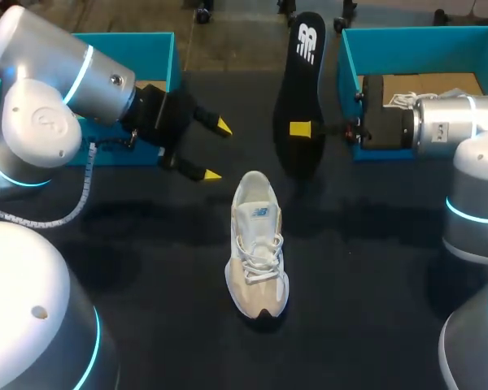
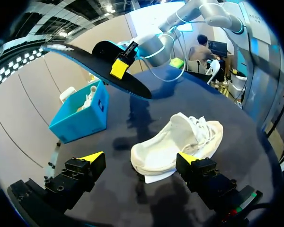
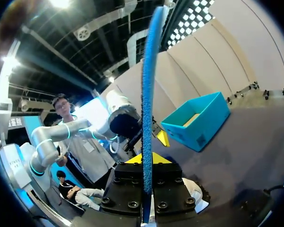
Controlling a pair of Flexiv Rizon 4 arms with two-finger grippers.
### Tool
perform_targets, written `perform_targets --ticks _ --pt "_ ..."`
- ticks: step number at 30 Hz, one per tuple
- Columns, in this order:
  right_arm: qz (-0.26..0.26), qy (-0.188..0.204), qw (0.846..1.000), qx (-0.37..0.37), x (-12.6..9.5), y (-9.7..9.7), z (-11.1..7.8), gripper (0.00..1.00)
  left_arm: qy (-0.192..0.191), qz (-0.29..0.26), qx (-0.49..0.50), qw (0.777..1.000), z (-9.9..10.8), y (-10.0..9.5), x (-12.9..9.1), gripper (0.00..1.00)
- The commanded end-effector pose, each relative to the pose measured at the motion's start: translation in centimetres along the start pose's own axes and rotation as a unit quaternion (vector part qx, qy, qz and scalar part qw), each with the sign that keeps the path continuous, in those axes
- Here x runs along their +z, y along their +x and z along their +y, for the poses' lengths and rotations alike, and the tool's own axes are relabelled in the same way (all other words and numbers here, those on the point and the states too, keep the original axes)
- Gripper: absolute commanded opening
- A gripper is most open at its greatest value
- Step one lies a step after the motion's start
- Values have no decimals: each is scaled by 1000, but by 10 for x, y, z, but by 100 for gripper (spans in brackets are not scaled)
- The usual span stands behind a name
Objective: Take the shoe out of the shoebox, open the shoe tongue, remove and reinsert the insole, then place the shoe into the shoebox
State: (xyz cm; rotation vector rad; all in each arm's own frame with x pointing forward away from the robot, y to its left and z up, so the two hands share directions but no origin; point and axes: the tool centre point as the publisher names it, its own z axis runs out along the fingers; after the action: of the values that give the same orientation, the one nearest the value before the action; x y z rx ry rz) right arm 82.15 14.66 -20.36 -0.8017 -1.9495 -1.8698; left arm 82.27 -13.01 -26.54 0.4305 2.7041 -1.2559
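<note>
Two right jaws pinch the insole (image 1: 301, 77); left jaws stand wide apart.

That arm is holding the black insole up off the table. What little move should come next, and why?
Probably the right gripper should lower the insole toward the opening of the shoe. The insole is out and clamped between its fingers, the shoe stands on the table, and the left gripper is open near it.

Shoe (image 1: 259, 244) mid-table, insole (image 1: 301, 89) behind it, between left shoebox (image 1: 130, 37) and right shoebox (image 1: 423, 32).
</note>
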Motion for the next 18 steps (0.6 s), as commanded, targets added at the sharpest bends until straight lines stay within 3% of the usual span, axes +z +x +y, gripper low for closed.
perform_targets --ticks 1,18 --pt "15 0 1000 -6 3 -14 -5 0 5 4 -13 1000 6 7 13 100" --pt "59 -25 997 -30 27 -36 -19 0 -40 63 -57 996 41 43 45 100"
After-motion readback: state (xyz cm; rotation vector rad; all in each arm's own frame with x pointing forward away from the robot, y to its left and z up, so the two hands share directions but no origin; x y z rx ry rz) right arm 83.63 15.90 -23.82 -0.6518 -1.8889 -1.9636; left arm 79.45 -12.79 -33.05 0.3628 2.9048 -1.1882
